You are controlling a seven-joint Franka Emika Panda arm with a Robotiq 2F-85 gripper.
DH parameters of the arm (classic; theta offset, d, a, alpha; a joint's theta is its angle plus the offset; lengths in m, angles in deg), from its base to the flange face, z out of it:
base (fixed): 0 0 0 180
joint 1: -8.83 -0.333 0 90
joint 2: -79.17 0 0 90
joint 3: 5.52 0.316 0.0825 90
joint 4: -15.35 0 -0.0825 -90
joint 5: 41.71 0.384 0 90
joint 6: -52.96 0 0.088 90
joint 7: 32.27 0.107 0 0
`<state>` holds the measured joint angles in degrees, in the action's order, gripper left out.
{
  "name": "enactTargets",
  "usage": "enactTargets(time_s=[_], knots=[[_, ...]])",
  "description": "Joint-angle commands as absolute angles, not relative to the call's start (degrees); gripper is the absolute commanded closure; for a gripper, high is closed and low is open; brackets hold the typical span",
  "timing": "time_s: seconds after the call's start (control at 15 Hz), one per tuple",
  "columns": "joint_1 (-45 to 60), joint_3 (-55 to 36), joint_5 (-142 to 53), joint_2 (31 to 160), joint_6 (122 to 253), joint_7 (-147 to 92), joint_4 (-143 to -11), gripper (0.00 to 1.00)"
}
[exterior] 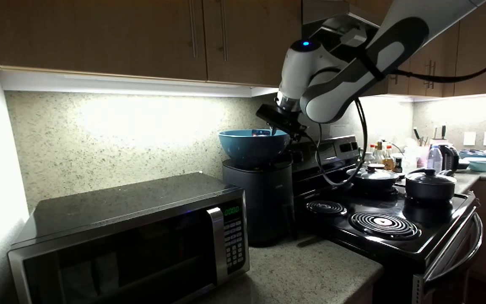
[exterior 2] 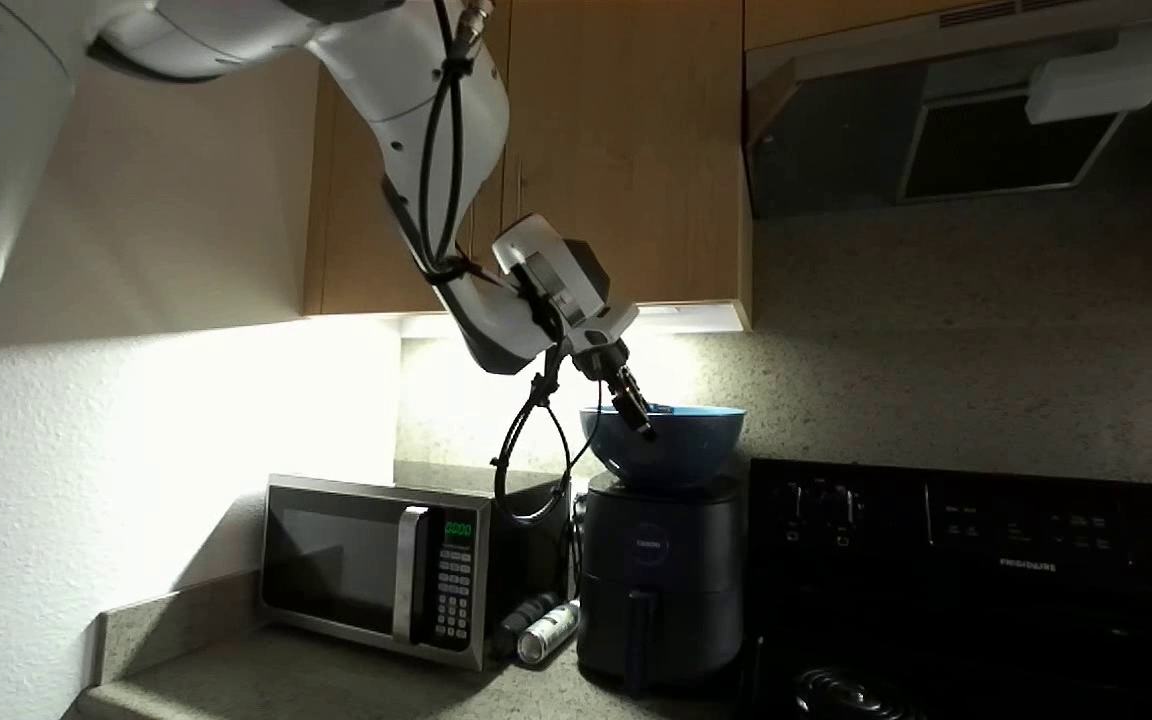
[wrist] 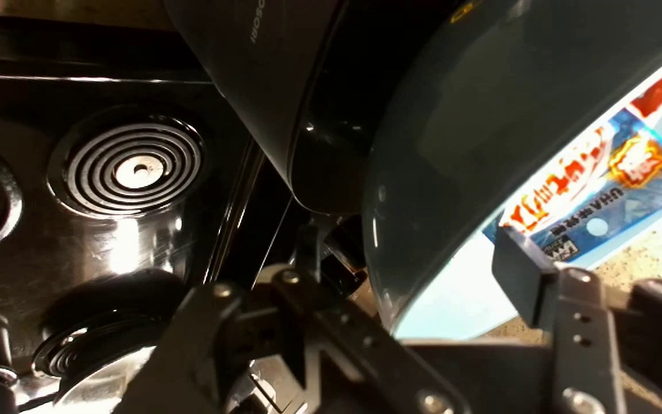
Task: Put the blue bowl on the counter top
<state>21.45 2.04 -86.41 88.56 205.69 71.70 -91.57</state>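
The blue bowl (exterior: 247, 148) rests upright on top of a dark air fryer (exterior: 260, 202). It shows in an exterior view (exterior 2: 691, 445) and fills the right of the wrist view (wrist: 451, 144). A colourful snack packet (wrist: 607, 190) lies inside it. My gripper (exterior: 284, 130) is at the bowl's rim on the stove side, tilted down; it also shows in an exterior view (exterior 2: 640, 412). In the wrist view the gripper (wrist: 417, 256) is open, one finger outside the bowl and one inside, with the rim between them. The speckled counter top (exterior: 310, 270) lies below, in front of the air fryer.
A microwave (exterior: 129, 236) stands beside the air fryer. Two cans or bottles (exterior 2: 548, 632) lie between them. The black stove (exterior: 340, 223) with coil burners and lidded pots (exterior: 430, 185) is on the other side. Wooden cabinets (exterior: 99, 38) hang above the bowl.
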Motion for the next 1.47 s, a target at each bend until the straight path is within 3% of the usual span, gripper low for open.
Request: enactTargets(time_s=[0.0,0.4,0.67,0.73,0.8,1.13,1.4], knots=[[20.54,1.48,-88.45,91.16,204.85,75.83,-88.58,0.53],[20.73,1.44,-87.43,92.83,204.88,76.2,-87.0,0.91],[21.18,1.64,-85.3,92.54,204.05,74.41,-87.53,0.96],[21.71,2.42,-82.89,91.5,203.31,71.79,-88.73,0.92],[17.06,-2.66,-78.97,89.98,203.43,68.68,-90.25,0.92],[14.76,-5.6,-62.95,80.99,201.28,53.41,-99.07,0.93],[13.44,-7.24,-61.21,72.92,199.09,50.12,-106.9,0.93]])
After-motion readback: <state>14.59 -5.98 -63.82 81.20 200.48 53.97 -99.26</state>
